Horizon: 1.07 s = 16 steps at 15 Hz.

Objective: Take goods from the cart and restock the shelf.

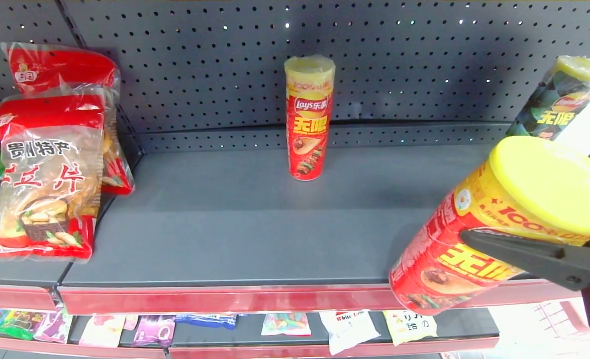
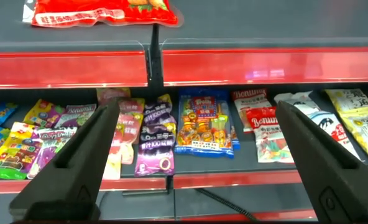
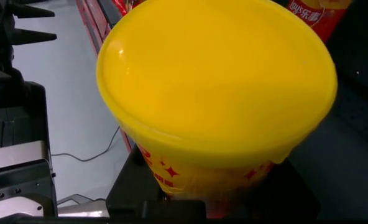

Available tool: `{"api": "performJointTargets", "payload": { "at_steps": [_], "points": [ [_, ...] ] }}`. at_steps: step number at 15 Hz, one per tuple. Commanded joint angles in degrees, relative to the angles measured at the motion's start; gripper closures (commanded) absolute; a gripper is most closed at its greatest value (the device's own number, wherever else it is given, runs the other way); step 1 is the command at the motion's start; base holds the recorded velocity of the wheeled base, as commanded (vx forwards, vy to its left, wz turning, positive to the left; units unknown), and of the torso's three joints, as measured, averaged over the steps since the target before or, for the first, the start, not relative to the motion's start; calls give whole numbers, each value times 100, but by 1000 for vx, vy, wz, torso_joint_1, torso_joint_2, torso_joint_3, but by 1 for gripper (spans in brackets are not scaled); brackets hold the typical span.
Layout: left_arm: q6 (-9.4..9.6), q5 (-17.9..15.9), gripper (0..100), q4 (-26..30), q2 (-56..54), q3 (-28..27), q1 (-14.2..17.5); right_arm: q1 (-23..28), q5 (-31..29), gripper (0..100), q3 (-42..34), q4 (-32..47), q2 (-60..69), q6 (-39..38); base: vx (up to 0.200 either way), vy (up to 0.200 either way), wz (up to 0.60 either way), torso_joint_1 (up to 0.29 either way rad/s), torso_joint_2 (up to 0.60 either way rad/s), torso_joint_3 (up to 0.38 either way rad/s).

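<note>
Red chip can (image 1: 499,219) with a yellow lid is clamped in the right gripper (image 1: 494,239), at the right front edge of the grey shelf (image 1: 255,219). Its long axis tilts: base down toward the red shelf lip, lid up and rightward. Bare shelf floor lies to the left and farther in, near a standing matching can (image 1: 308,117). The left gripper (image 2: 190,155) is spread wide and holds nothing.

Yellow lettering marks the tilted canister (image 1: 494,209), red characters the snack bag (image 1: 45,174)

Tilted can (image 1: 504,209) in right gripper (image 1: 479,242), shelf (image 1: 235,219)
</note>
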State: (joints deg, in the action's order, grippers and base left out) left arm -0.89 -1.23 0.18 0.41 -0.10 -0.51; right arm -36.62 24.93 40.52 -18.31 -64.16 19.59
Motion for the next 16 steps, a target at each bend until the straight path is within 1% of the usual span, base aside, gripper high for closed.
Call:
{"api": "performJointTargets", "payload": {
  "at_steps": [1, 6, 16],
  "points": [
    [-8, 0, 0, 8, 2, 1, -2, -3, 3, 100, -44, -6, 17, 1, 200, 0, 0, 7, 2, 2],
    [-8, 0, 0, -1, 2, 1, -2, -3, -6, 100, -132, -6, 97, 1, 200, 0, 0, 5, 6, 0],
    [1, 0, 0, -1, 2, 1, 7, -3, -32, 100, -132, -6, 97, 1, 0, 0, 0, 0, 0, 0]
  ]
}}
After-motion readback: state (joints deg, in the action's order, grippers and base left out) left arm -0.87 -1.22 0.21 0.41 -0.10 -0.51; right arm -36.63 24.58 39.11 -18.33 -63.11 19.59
